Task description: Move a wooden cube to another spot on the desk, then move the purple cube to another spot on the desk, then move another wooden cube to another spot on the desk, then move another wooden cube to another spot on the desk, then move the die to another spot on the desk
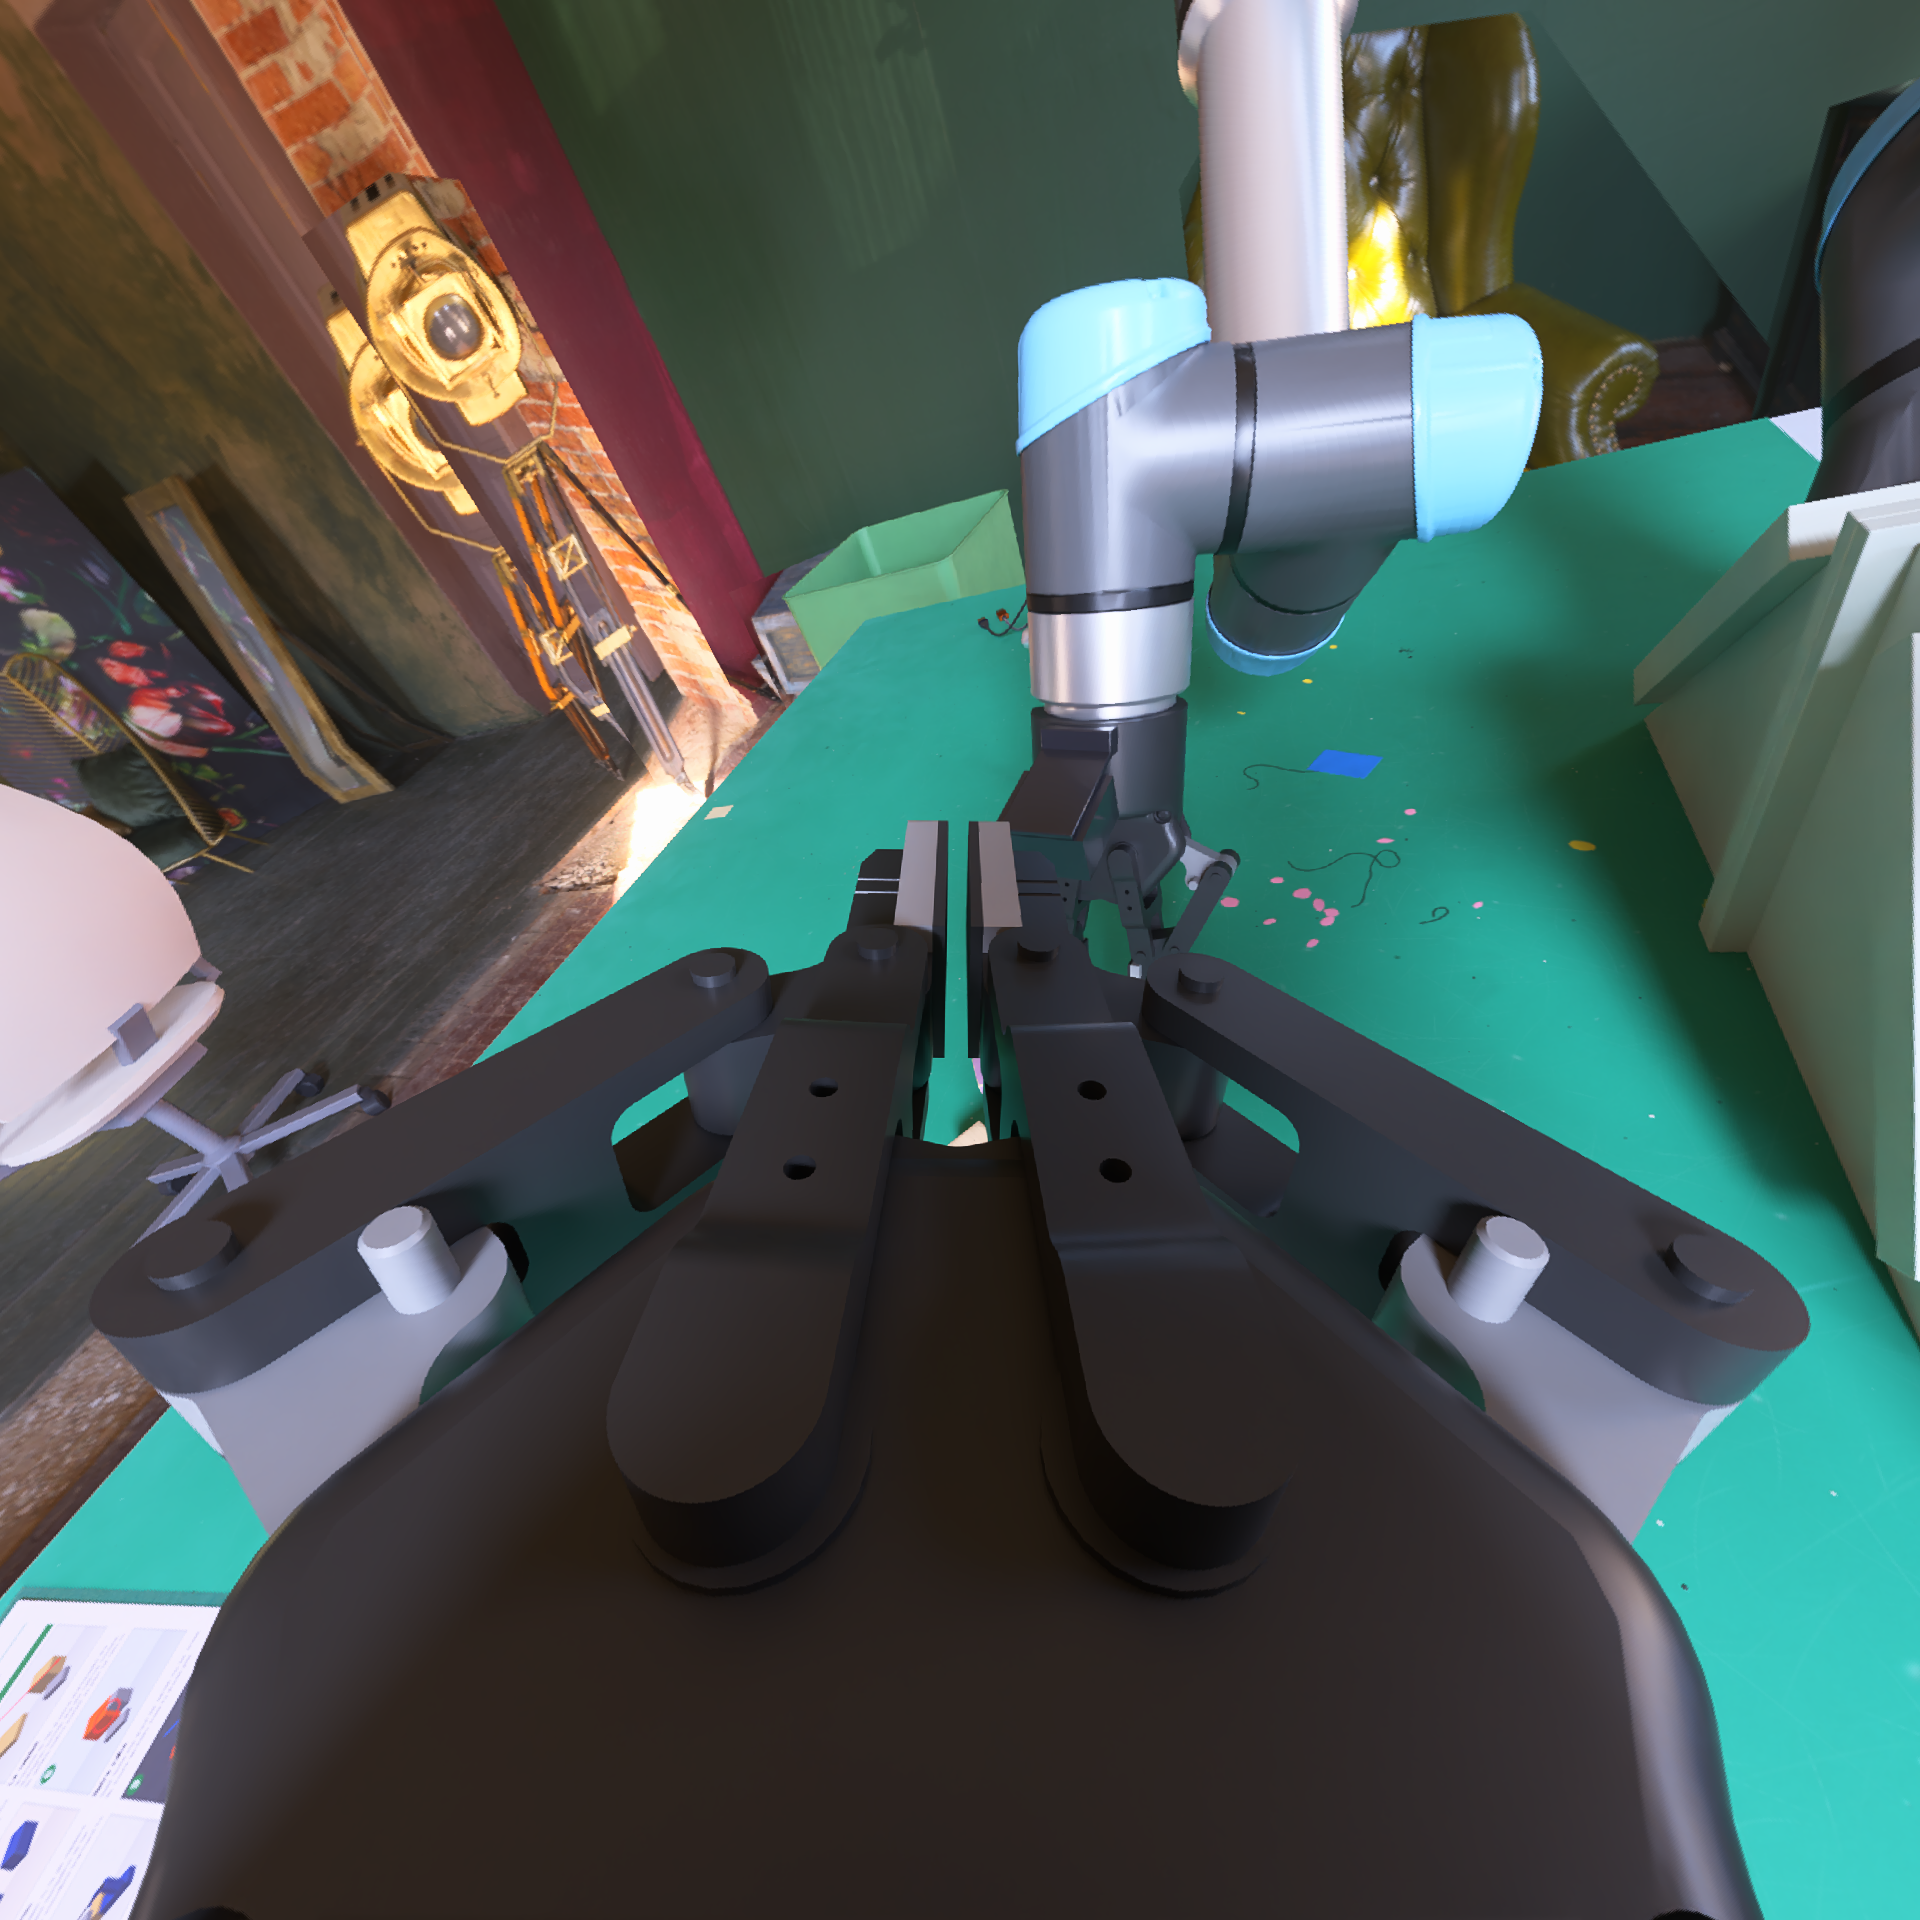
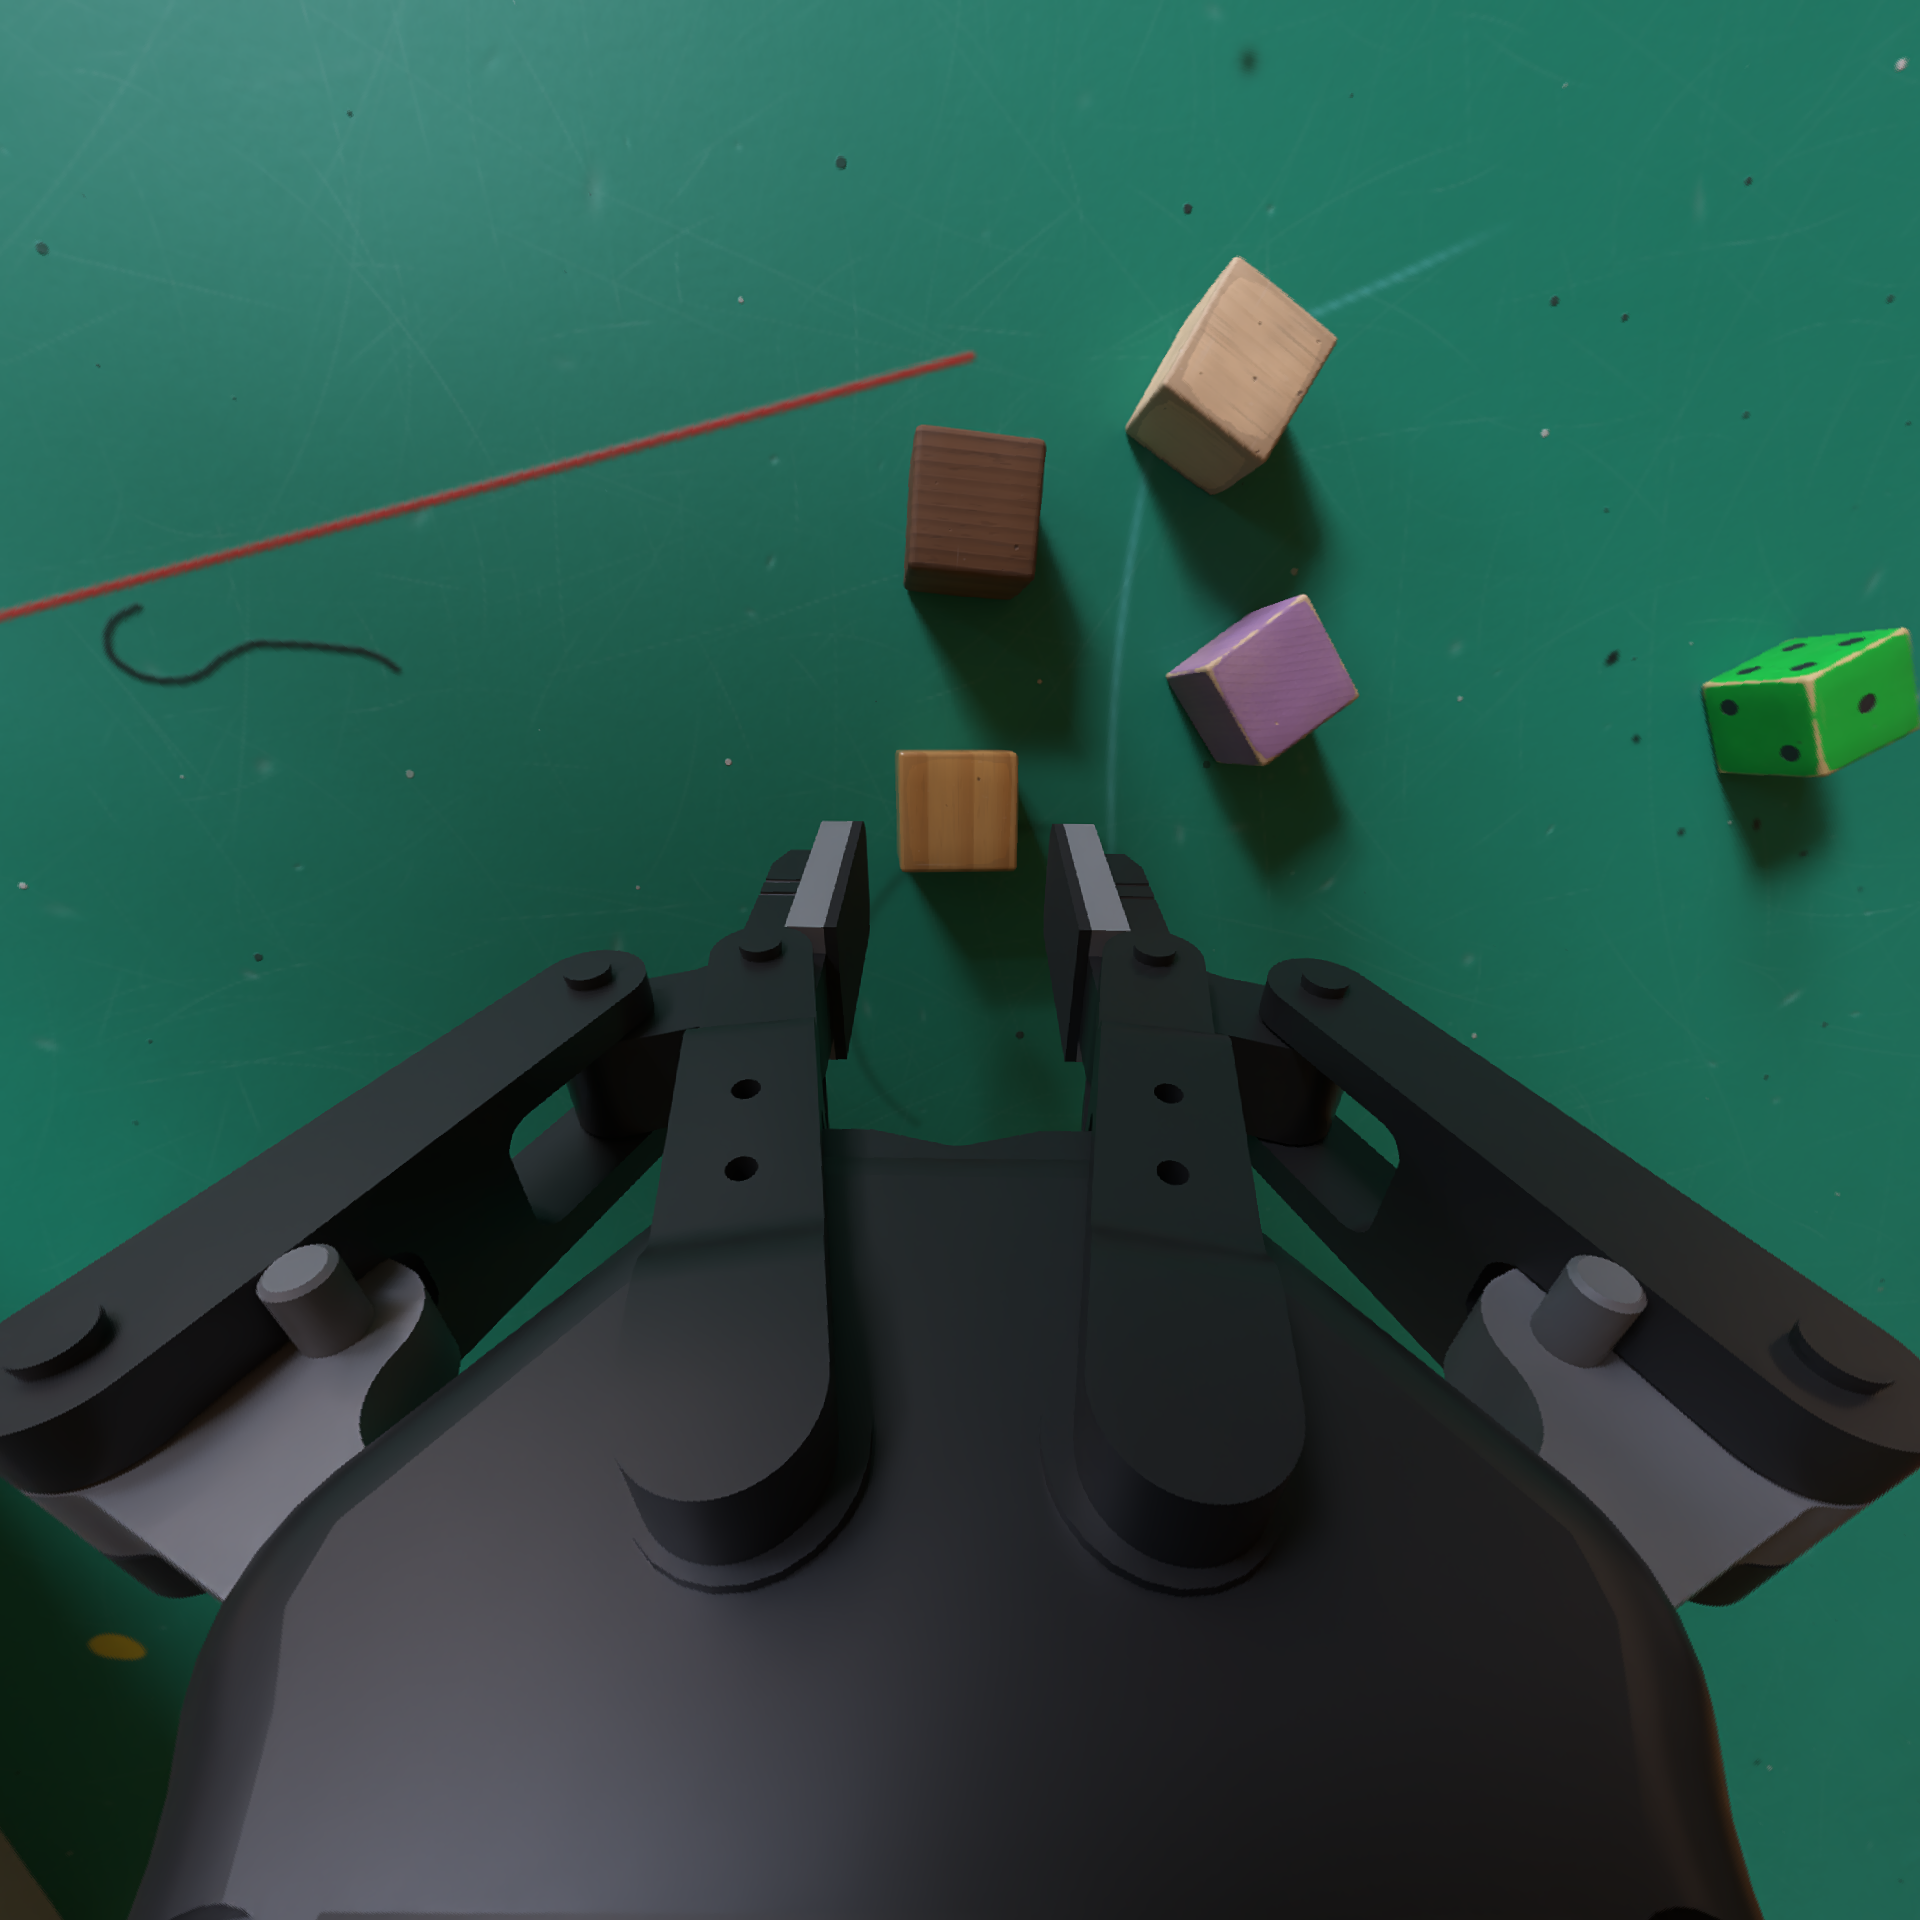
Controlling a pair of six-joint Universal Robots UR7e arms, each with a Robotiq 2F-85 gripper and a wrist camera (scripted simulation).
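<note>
In the right wrist view my right gripper [image 2: 958, 862] is open and empty, pointing down at the green desk. An orange-brown wooden cube [image 2: 956, 809] lies on the desk just beyond its fingertips, in line with the gap. Farther out lie a dark brown wooden cube [image 2: 974, 509] and a pale wooden cube [image 2: 1232, 374]. A purple cube [image 2: 1262, 680] lies to the right, and a green die [image 2: 1810, 702] at the far right. My left gripper [image 1: 958, 868] is shut with nothing in it, above the desk. The right arm [image 1: 1112, 499] shows beyond it.
A pale cabinet [image 1: 1808, 810] stands at the right in the left wrist view, a green bin [image 1: 904, 571] at the desk's far edge, a printed sheet [image 1: 73, 1745] at the near left corner. A red line [image 2: 488, 483] and a black squiggle [image 2: 239, 655] mark the desk.
</note>
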